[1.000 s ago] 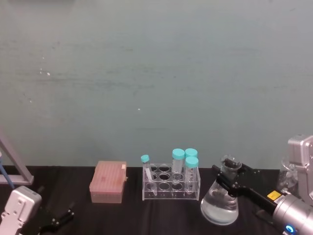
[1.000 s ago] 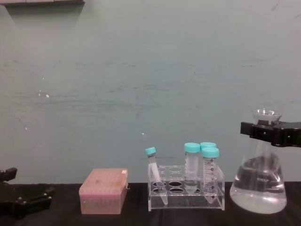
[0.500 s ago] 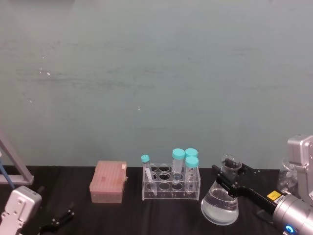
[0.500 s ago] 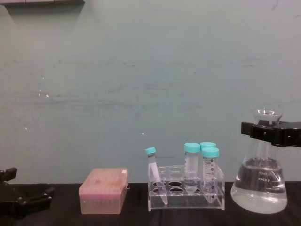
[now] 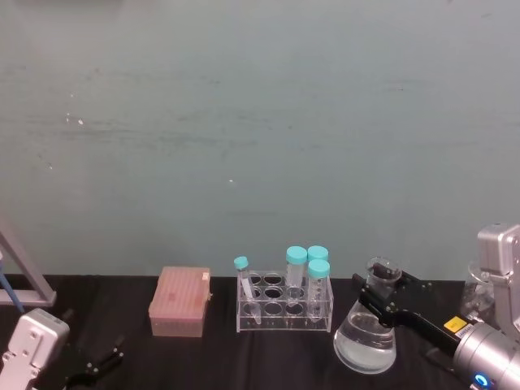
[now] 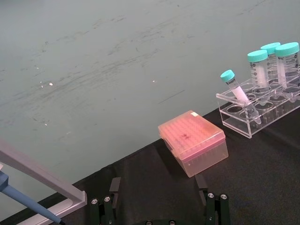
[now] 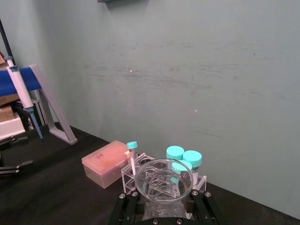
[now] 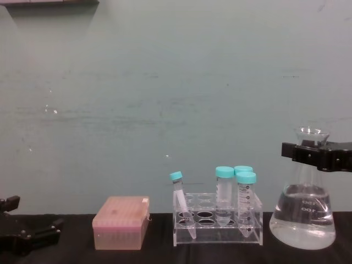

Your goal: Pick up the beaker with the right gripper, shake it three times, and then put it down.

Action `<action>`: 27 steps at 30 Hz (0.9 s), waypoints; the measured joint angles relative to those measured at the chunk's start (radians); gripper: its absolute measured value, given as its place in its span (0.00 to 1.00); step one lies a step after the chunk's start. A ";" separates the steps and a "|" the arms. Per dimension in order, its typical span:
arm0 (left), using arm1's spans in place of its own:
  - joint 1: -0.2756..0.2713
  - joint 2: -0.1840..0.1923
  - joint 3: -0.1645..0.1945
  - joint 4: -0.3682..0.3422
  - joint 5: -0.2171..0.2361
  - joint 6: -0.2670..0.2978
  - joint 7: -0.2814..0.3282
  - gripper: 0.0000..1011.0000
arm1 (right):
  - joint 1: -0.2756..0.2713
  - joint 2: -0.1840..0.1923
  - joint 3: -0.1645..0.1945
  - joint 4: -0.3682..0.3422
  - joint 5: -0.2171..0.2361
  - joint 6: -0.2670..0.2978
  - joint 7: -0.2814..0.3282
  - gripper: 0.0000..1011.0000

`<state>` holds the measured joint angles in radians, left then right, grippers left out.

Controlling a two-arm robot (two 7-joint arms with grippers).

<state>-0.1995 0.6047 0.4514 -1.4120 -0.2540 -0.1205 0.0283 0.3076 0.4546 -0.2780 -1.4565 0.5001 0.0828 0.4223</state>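
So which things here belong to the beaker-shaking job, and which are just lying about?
Job: beaker; right claw, shut round its neck.
Lying about: tube rack with teal-capped tubes; pink box; pipette stand; left claw, open, parked low left.

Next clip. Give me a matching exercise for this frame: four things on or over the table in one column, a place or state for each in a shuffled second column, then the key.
Things:
1. beaker
2. pink box
3. tube rack
4. left gripper

Places or states:
A. holds teal-capped tubes
B. low on the robot's left, fingers open
C. neck clamped by the right gripper
D. closed, on the table left of the rack

Pairs: 1-C, 2-D, 3-A, 4-B
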 joint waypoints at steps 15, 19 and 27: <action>0.000 0.000 0.000 0.000 0.000 0.000 0.000 0.99 | -0.061 -0.141 0.130 -0.039 0.404 0.251 0.012 0.45; 0.000 0.000 0.000 0.000 0.000 0.000 0.000 0.99 | -0.083 -0.213 0.194 -0.060 0.565 0.349 -0.044 0.45; 0.000 0.000 0.000 0.000 0.000 0.000 0.000 0.99 | -0.103 -0.314 0.285 -0.083 0.796 0.460 -0.172 0.45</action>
<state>-0.1995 0.6047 0.4514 -1.4120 -0.2539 -0.1205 0.0283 0.2049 0.1405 0.0070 -1.5390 1.2962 0.5425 0.2506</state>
